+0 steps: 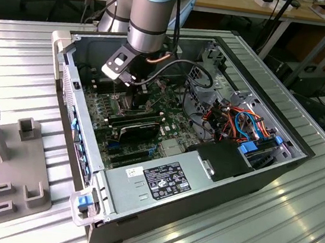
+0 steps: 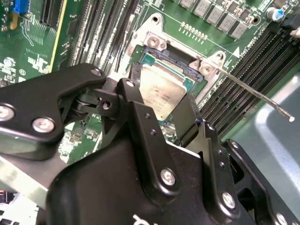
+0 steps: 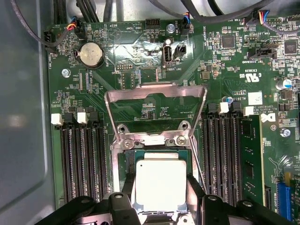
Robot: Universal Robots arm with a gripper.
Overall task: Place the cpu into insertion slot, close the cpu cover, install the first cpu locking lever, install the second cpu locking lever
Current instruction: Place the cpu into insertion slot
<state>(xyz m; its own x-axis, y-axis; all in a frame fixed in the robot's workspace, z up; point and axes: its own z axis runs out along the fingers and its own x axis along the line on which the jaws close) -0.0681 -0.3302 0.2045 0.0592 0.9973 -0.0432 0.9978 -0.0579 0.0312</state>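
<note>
Black end effector [image 3: 159,193] is clamping the flat, square, silver-topped cpu [image 3: 158,180] at the dark, metal-rimmed insertion slot [image 3: 114,171], thin silver cpu cover [image 3: 154,90] standing hinged open.

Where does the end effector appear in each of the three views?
Exterior view: end effector low over the motherboard, inside the open computer case.
First wrist view: black, gripping the cpu beside the open cpu cover.
Second wrist view: close foreground, gripping the cpu.
Shared landmark: the green motherboard.
</note>
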